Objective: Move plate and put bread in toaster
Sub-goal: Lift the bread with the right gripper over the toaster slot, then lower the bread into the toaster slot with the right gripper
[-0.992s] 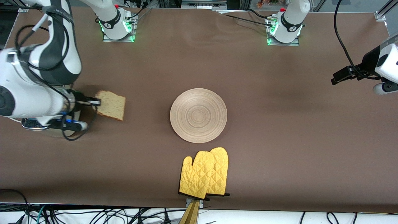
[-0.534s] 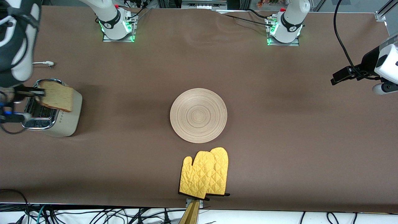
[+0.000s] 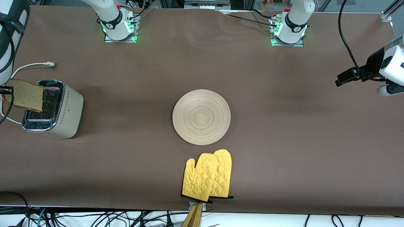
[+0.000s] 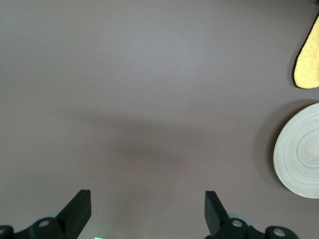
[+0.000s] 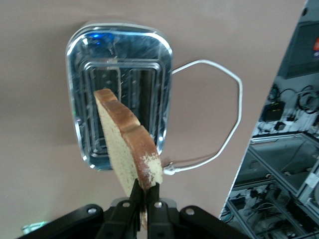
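Brown bread [image 5: 130,144] hangs on edge over the toaster [image 5: 119,94], pinched at 1 crust by the right gripper [image 5: 144,196]. It looks light, soft and easy to crush. Left gripper [image 4: 144,211] waits, fingers apart, over bare table. Plate [image 3: 201,117] sits mid-table.

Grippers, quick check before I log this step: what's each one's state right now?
Left gripper: open, empty, over bare table.
Right gripper: shut on the bread, above the toaster.

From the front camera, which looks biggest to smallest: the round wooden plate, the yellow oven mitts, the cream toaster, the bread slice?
1. Round pale wooden plate
2. Cream chrome-topped toaster
3. Yellow quilted oven mitts
4. Brown bread slice, raised toward the camera, so it may look bigger
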You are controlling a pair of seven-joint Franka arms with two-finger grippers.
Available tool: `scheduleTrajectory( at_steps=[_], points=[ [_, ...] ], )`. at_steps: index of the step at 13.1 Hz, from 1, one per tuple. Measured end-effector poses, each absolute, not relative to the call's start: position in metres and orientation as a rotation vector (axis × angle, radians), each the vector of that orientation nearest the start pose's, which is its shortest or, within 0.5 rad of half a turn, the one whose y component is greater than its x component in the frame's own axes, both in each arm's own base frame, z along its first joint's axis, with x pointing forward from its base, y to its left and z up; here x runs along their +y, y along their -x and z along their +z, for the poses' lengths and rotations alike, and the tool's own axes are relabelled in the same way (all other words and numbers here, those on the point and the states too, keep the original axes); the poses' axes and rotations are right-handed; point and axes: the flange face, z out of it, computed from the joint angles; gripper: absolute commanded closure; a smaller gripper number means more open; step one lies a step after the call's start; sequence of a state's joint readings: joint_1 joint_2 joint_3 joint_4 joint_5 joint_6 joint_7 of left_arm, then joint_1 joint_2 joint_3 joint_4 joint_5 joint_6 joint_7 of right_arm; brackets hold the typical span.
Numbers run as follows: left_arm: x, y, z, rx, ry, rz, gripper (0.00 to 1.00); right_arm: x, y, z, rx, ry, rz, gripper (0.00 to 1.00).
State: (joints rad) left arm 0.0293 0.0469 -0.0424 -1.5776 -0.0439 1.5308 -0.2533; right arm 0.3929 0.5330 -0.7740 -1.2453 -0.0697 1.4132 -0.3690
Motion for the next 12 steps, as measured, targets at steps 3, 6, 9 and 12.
scheduleTrajectory(
  at_steps=[3, 6, 9, 12],
  points=[
    [-0.012, -0.563, 0.592, -0.380, 3.148, 0.157, 0.00, -0.151, -0.646, 0.495, -0.020, 3.449, 0.614, 1.00],
    [-0.012, -0.563, 0.592, -0.380, 3.148, 0.157, 0.00, -0.154, -0.650, 0.484, -0.013, 3.458, 0.632, 1.00],
    [-0.012, -0.563, 0.592, -0.380, 3.148, 0.157, 0.00, -0.157, -0.651, 0.480, -0.003, 3.458, 0.646, 1.00],
    [-0.012, -0.563, 0.592, -0.380, 3.148, 0.157, 0.00, -0.162, -0.652, 0.470, 0.008, 3.460, 0.669, 1.00]
  ],
)
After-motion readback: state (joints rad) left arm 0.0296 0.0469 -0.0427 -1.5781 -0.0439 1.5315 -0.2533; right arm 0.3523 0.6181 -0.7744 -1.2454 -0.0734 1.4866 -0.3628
